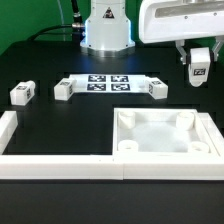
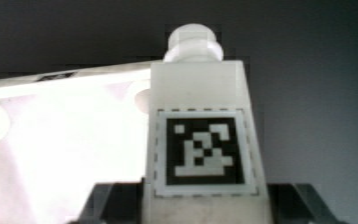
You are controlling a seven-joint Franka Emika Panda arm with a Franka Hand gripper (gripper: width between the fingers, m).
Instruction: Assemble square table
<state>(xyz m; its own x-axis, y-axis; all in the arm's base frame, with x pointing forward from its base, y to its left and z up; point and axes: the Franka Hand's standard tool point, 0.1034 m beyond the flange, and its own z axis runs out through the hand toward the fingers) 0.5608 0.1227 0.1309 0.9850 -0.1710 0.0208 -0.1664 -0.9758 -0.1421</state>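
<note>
My gripper (image 1: 200, 68) hangs high at the exterior view's right, shut on a short white table leg (image 1: 200, 72) with a black-and-white tag. In the wrist view the leg (image 2: 202, 120) fills the middle, its round threaded tip pointing away, with the dark fingers (image 2: 119, 203) pressed against both its sides. The white square tabletop (image 1: 165, 135), tray-like with round corner sockets, lies on the black table below and towards the front of the gripper. Three more legs lie on the table: one at far left (image 1: 22, 94), one (image 1: 64, 90) and one (image 1: 156, 88) at the ends of the marker board.
The marker board (image 1: 110, 83) lies flat in the middle of the table in front of the robot base (image 1: 106, 35). Long white border walls (image 1: 55, 165) run along the front edge and up the left side. Part of the tabletop shows pale in the wrist view (image 2: 60, 130).
</note>
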